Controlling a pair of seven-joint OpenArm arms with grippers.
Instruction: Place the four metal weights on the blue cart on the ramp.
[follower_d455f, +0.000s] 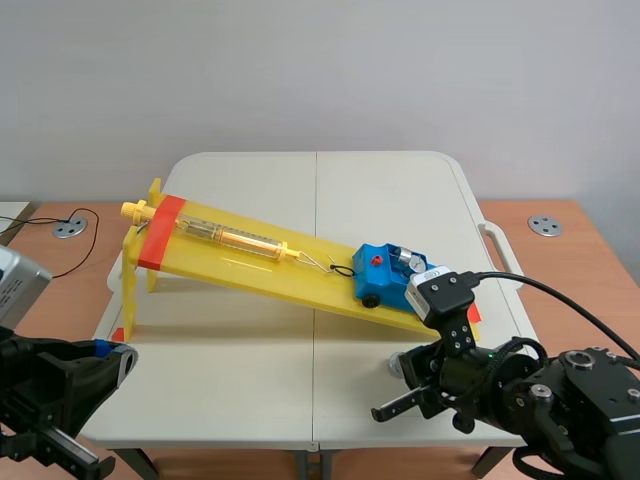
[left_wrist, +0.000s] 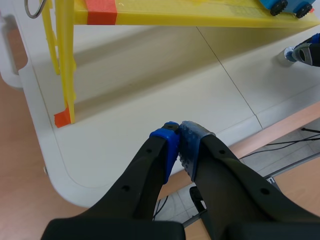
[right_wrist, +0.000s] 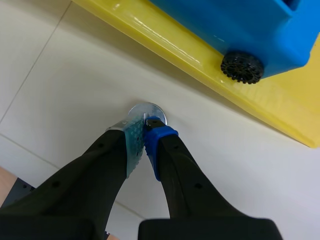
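Scene view, left to right: the left gripper (left_wrist: 178, 131) hangs at the near left corner of the table (follower_d455f: 240, 380), above its edge. Its pincer is fully closed, pad against pad, with nothing between the pads. The yellow ramp (follower_d455f: 250, 265) stands on the table, with its high end at the far left and its low end at the near right. A spring scale (follower_d455f: 235, 238) lies along the upper part of the ramp. The blue cart (follower_d455f: 378, 268) sits on the lower part, wheels on the yellow surface. Silver metal (follower_d455f: 405, 258) shows on top of the cart, but the count cannot be told. The right gripper (right_wrist: 145, 125) is down at the tabletop, just near of the ramp's low end. Its pincer is narrow, tips pinched on one metal weight (right_wrist: 142, 109). This weight rests on the table, apart from the cart.
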